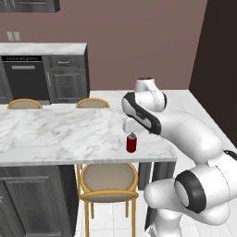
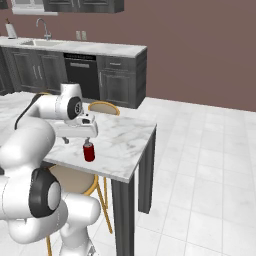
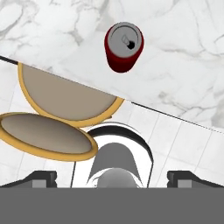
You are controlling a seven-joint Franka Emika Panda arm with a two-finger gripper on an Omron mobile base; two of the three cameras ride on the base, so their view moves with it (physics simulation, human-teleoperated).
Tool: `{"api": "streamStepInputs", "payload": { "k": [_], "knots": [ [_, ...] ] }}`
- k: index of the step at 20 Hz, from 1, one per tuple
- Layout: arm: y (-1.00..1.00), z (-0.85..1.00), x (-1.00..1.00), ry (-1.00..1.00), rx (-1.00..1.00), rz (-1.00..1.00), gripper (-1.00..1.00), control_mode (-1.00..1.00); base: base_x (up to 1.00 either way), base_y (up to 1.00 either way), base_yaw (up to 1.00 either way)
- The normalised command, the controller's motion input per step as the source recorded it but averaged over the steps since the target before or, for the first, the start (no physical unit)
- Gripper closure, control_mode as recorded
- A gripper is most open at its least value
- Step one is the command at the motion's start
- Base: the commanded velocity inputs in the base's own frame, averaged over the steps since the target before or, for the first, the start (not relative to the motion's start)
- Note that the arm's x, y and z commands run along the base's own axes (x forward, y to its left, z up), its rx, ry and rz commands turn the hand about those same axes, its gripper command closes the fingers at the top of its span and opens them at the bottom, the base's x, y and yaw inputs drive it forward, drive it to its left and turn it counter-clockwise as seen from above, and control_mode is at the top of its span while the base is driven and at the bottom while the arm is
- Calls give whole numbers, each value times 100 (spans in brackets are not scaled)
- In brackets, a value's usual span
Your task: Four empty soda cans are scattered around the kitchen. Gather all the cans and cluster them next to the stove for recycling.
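A dark red soda can (image 1: 132,143) with a silver top is standing upright on the marble worktop (image 1: 55,134), near the worktop's front edge and close to its right-hand corner as the left base view shows it. In the hand view the can (image 3: 124,47) is showing its lid and pull tab from above, sitting a little way in from the worktop's edge.

The gripper (image 2: 80,138) is hovering above the can, slightly back from it, not touching it. Its jaws are standing fully apart and holding nothing; in the hand view the two dark fingertips (image 3: 41,178) are sitting wide at the bottom corners, with the can well ahead of them.

A round wooden-rimmed stool (image 1: 109,180) is tucked under the worktop's front edge just below the can. Two more stool backs (image 1: 92,102) are peeking over the far edge. Beyond, dark grey cabinets (image 1: 67,78) and a dishwasher (image 1: 25,78) are lining the back wall.
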Motion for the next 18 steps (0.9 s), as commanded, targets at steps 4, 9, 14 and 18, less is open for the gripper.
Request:
{"api": "streamStepInputs", "payload": {
  "k": [4,9,14,18],
  "knots": [
    [1,-12,14,0,0,0,-100,-100,0,0,0],
    [2,-11,12,1,0,0,-100,-100,0,0,0],
    [1,-10,10,0,0,0,-100,-100,0,0,0],
    [0,-7,11,0,0,0,-100,-100,0,0,0]
  ]
}}
